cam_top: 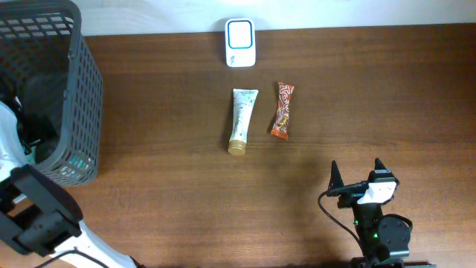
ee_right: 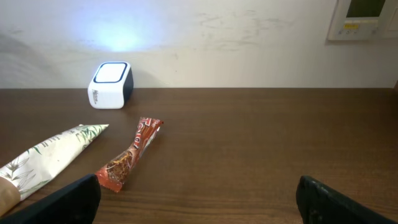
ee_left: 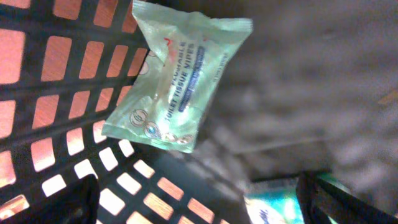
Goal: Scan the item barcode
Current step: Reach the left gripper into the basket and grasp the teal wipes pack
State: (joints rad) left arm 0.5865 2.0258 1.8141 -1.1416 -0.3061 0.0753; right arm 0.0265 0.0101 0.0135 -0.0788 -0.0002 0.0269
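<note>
the pale green plastic pack of wipes (ee_left: 177, 74) lies inside the dark grey mesh basket (cam_top: 82, 82) at the left end of the surface, leaning on the basket's gridded wall. in the left wrist view its long axis runs from upper right down to lower left. its print reads "toilet tissue wipes"; the line above is only partly legible. the left gripper (ee_left: 199, 205) is spread wide below the pack, holding nothing. a teal-and-white packet (ee_left: 273, 202) beside it is cut off by the frame edge. out on the brown wooden surface (cam_top: 149, 208), the white leaf-printed tube (cam_top: 242, 119) points its gold cap away from the white box scanner (cam_top: 240, 42). the red-brown snack bar (cam_top: 282, 110) lies nearly parallel just beside it, its writing too small to read. the right gripper (cam_top: 357, 175) is spread, empty, well apart from them.
</note>
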